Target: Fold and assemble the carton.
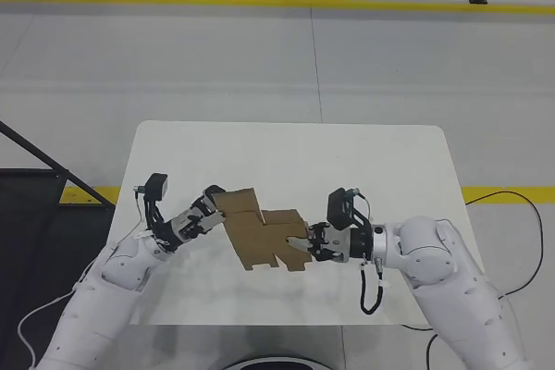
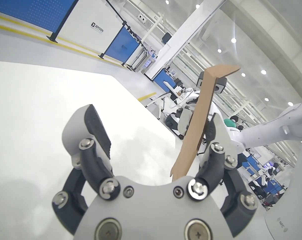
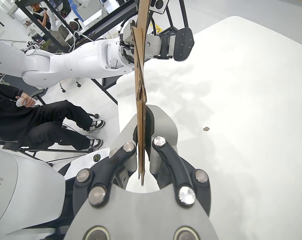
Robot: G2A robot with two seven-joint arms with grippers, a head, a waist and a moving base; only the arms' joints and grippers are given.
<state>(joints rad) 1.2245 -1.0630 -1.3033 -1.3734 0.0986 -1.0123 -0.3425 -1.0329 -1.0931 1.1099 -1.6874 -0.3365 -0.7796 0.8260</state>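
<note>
Aloft, right tool (image 3: 141, 117) tight on carton (image 1: 259, 236) edge, left tool (image 2: 154, 129) wide at opposite edge.

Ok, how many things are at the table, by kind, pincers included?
carton: 1
pincers: 2, left pincer open, right pincer shut on the carton
brown scrap on the table: 1
Total: 4

Left fingers (image 2: 97, 131) wide apart, right fingers (image 3: 163, 126) tight together, both pointed inward.
</note>
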